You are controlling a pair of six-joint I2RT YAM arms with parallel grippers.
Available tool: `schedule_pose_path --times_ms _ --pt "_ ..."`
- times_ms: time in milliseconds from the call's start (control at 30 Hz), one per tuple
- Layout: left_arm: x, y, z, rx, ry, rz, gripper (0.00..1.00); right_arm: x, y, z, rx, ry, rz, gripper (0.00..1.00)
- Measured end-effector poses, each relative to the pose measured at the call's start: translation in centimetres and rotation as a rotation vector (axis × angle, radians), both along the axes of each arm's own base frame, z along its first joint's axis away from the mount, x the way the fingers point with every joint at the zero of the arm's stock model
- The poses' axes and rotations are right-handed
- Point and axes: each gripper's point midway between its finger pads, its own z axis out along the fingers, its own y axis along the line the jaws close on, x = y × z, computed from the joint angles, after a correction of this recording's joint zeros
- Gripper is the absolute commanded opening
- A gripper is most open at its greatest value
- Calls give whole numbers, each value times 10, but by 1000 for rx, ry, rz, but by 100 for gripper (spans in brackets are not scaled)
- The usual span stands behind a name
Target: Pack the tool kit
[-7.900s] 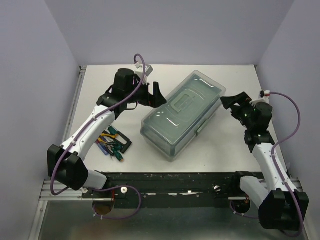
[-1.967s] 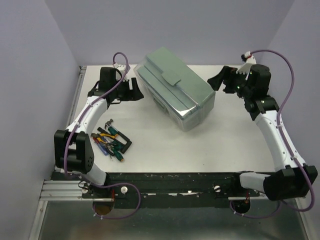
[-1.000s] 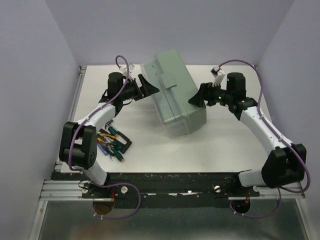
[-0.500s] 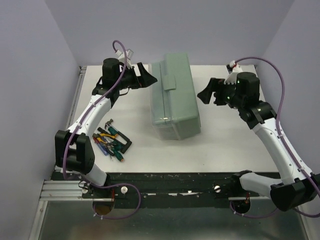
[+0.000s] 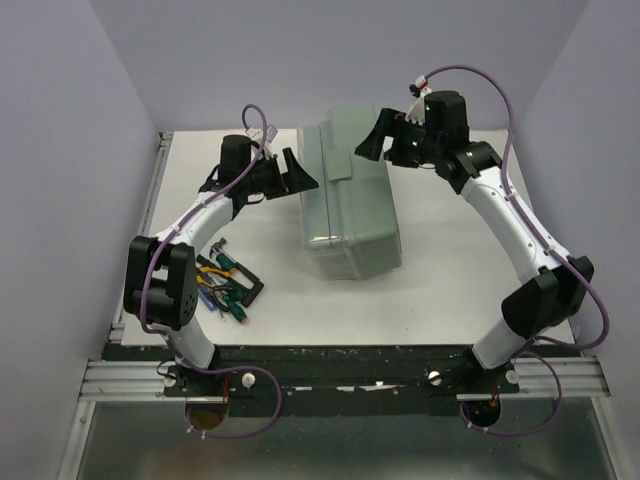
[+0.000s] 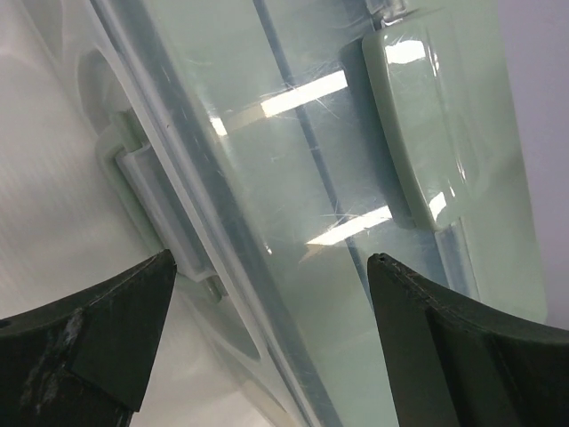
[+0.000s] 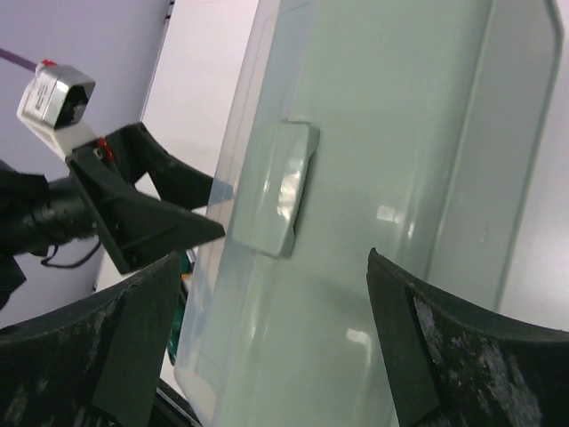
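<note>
The pale sage-green toolbox (image 5: 350,205) stands on its side in the middle of the table, latch (image 5: 343,160) facing up. In the left wrist view its translucent lid (image 6: 293,178) and latch (image 6: 418,133) fill the frame. My left gripper (image 5: 300,172) is open, close against the box's left face, nothing held (image 6: 271,267). My right gripper (image 5: 380,145) hangs open over the box's far right corner (image 7: 274,258), looking down on the latch (image 7: 280,191). The hand tools (image 5: 225,283), yellow and green handled, lie in a pile at the left.
A black rail (image 5: 350,355) runs along the near table edge by the arm bases. Lilac walls close in the table on three sides. The left gripper's fingers (image 7: 151,222) show beyond the box in the right wrist view.
The box went from lying flat to standing on its side, lengthwise to me. In the last half second my right gripper swung up and left over its far end; the left edged closer.
</note>
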Motion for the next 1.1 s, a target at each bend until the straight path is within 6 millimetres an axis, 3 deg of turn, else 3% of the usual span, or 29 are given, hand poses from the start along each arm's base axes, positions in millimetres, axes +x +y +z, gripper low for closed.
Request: schedule_pose_path --times_ms 167,300,433,767,1100 --pt "0 -7 -2 -54 8 -35 81 33 24 -19 -5 75 7 89" --pt "-1 -11 -1 -75 6 -53 70 45 37 -34 -29 131 9 88" --pt "0 -11 -1 -94 22 -52 63 41 44 -50 -44 191 11 87" --pt "1 -12 -1 -103 21 -55 55 36 69 -56 18 234 54 88" --pt "1 -10 -3 -97 26 -53 50 36 71 -54 209 230 56 88"
